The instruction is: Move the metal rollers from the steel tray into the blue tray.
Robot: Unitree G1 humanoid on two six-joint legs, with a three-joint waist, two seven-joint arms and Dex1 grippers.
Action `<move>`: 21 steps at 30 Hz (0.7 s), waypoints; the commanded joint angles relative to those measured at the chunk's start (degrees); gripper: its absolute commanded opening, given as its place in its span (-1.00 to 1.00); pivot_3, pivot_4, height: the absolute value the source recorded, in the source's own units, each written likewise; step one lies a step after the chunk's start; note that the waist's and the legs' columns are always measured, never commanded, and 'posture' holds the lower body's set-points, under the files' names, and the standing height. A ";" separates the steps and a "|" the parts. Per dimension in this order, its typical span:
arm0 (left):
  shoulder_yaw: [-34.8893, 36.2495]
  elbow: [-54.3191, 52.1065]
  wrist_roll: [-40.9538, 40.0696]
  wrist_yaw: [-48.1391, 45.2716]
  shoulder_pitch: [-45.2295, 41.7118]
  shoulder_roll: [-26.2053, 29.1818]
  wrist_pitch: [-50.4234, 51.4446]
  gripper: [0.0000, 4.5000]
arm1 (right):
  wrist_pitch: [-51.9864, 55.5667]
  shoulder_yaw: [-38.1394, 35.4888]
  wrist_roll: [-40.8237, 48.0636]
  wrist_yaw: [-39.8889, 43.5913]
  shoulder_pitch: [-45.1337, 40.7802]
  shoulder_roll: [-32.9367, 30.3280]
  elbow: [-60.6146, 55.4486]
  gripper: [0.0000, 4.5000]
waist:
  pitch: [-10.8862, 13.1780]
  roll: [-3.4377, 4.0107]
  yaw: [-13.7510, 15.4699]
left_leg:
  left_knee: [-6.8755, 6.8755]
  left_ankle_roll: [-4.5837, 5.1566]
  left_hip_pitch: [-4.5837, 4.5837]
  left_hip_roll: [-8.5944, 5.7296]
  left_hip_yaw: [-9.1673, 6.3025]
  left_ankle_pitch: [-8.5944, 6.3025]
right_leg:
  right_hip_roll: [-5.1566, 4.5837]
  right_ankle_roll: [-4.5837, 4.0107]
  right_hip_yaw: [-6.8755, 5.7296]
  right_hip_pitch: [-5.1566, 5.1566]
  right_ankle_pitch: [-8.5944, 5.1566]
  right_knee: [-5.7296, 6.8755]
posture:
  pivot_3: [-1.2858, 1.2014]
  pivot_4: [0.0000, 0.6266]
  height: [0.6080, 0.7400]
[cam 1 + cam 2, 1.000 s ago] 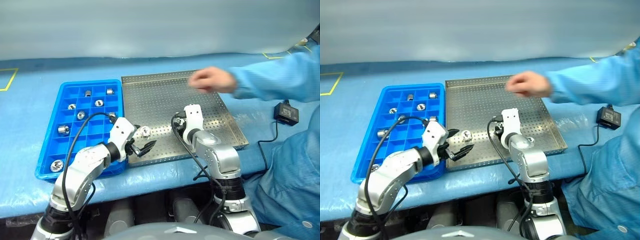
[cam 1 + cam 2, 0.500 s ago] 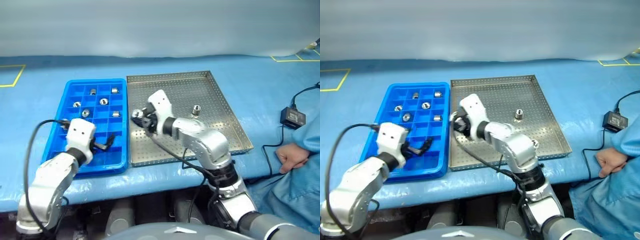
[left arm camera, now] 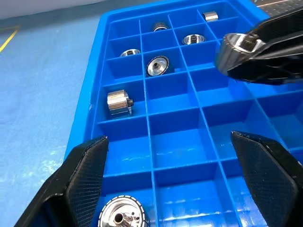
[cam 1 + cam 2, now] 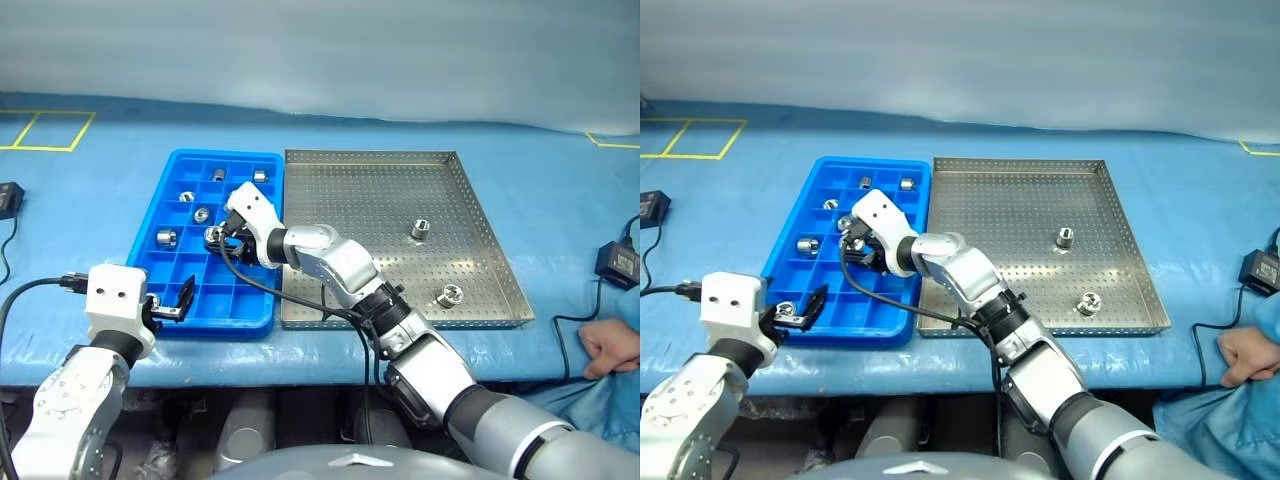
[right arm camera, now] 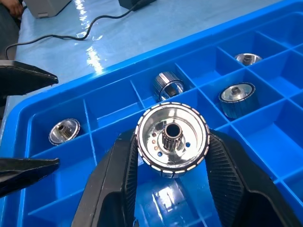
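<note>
Though gripping a roller (image 5: 172, 141), unmarked pincer (image 5: 172, 189).

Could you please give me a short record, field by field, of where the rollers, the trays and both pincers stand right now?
right pincer: shut on a metal roller, held over the blue tray
left pincer: open, empty, at the blue tray's near end
rollers in blue tray: at least six, one per compartment, e.g. one lying on its side
rollers in steel tray: two, one mid-tray, one near the front rim
other: a person's hand resting on the table edge on the robot's right
</note>
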 commanded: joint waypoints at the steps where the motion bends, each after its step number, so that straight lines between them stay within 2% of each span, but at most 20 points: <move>1: -1.29 -2.94 0.14 0.79 0.03 -0.45 0.17 1.00 | -5.14 -3.31 -0.76 -0.03 -3.76 2.81 6.47 -0.24 | 0.00 0.00 0.25 | 0.00 0.00 -0.01 0.00 -0.01 0.00 | -0.02 0.00 0.00 0.00 0.00 -0.01 | 0.33 -0.52 1.00; 5: -2.63 -2.87 0.16 0.91 -0.07 -0.29 0.30 1.00 | -7.51 -4.09 -2.26 -0.67 -5.33 3.13 11.56 -0.24 | 0.02 0.01 0.20 | -0.03 -0.01 -0.05 -0.02 0.00 -0.01 | -0.01 0.00 0.00 -0.01 0.00 -0.03 | 0.33 -0.52 1.00; 7: -2.77 -2.46 0.17 0.92 -0.29 -0.25 0.29 1.00 | -8.02 -4.33 -2.17 0.33 -5.18 2.98 11.21 0.09 | 0.02 0.01 0.21 | -0.04 -0.02 -0.05 -0.01 -0.04 -0.01 | 0.03 -0.05 -0.05 -0.01 -0.02 -0.02 | 0.33 -0.52 1.00; 11: -3.85 -1.05 -0.12 0.42 -1.94 0.19 0.34 1.00 | -8.34 -5.15 -2.53 -1.22 -3.64 2.32 5.57 0.63 | 0.05 0.06 0.05 | -0.09 -0.03 -0.05 0.00 -0.11 -0.01 | 0.04 -0.12 -0.11 -0.02 -0.07 -0.01 | 0.30 -0.52 1.00; 16: -7.86 1.93 -0.79 -0.59 -7.57 0.29 0.02 1.00 | -2.27 -7.24 -0.10 -2.16 0.69 -1.07 -10.96 0.63 | 0.07 0.08 0.06 | -0.10 -0.06 -0.10 -0.02 -0.23 -0.01 | 0.04 -0.13 -0.18 0.00 -0.09 -0.02 | 0.24 -0.52 1.00; 21: -14.33 9.10 -1.10 -3.42 -20.49 1.25 0.00 1.00 | 7.86 -10.48 3.42 -1.48 8.61 -10.22 -36.09 0.63 | 0.08 0.10 0.05 | 0.03 -0.06 -0.19 -0.06 -0.48 0.00 | -0.07 -0.01 -0.32 0.11 -0.16 -0.04 | 0.17 -0.52 1.00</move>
